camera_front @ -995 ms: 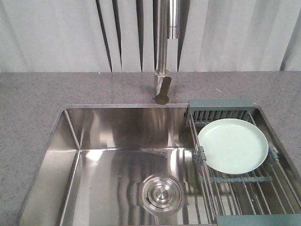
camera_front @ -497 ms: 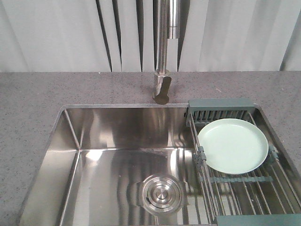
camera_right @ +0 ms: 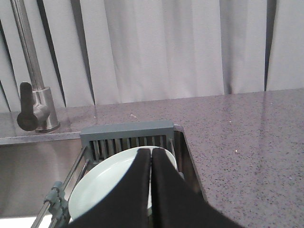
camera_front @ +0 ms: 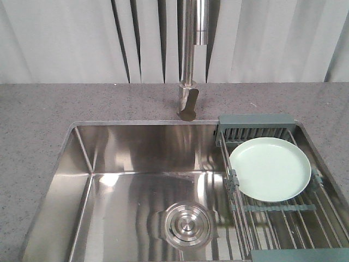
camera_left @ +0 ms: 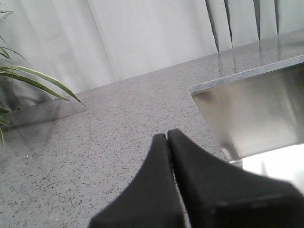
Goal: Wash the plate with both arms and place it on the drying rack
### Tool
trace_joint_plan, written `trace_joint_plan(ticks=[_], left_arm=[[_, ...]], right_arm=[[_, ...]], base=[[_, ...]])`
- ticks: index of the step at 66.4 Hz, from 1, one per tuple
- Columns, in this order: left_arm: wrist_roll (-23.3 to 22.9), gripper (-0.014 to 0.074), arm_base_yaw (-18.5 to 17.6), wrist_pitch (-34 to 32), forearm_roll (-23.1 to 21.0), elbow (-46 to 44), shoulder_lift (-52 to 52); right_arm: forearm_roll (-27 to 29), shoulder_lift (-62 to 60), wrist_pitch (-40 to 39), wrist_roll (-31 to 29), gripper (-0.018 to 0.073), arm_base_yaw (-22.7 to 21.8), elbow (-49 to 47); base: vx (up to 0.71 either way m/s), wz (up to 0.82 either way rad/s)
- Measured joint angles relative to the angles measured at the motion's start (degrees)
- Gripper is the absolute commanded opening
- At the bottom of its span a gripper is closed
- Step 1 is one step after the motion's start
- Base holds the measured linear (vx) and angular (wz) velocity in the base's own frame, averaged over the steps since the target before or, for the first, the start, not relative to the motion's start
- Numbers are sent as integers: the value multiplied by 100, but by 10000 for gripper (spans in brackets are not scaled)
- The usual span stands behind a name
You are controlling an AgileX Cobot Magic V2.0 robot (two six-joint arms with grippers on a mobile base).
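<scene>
Two grippers show only in their own wrist views, and both have their black fingers pressed together with nothing between them. Just beyond the tips of the right gripper (camera_right: 151, 154) lies the plate (camera_right: 107, 183), pale mint green, flat on the wires of the drying rack (camera_right: 127, 130); the fingers cover part of its near side, and whether they touch it is hard to judge from this angle. Past the plate stands the rack's slotted grey-green end compartment. Off to that gripper's left rises the steel faucet (camera_right: 33, 102), and to its right runs the speckled grey countertop (camera_right: 247, 137). The left gripper (camera_left: 167, 138) sits over the same countertop, with a corner of the steel sink (camera_left: 251, 111) ahead to its right and green plant leaves (camera_left: 33, 80) far to its left.
</scene>
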Motion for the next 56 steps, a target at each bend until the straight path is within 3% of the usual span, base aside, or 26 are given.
trace_joint_plan(ticks=[56], left_arm=[[0, -6, 0, 0, 0, 0, 0]], right_arm=[[0, 0, -4, 0, -4, 0, 0]], base=[[0, 0]])
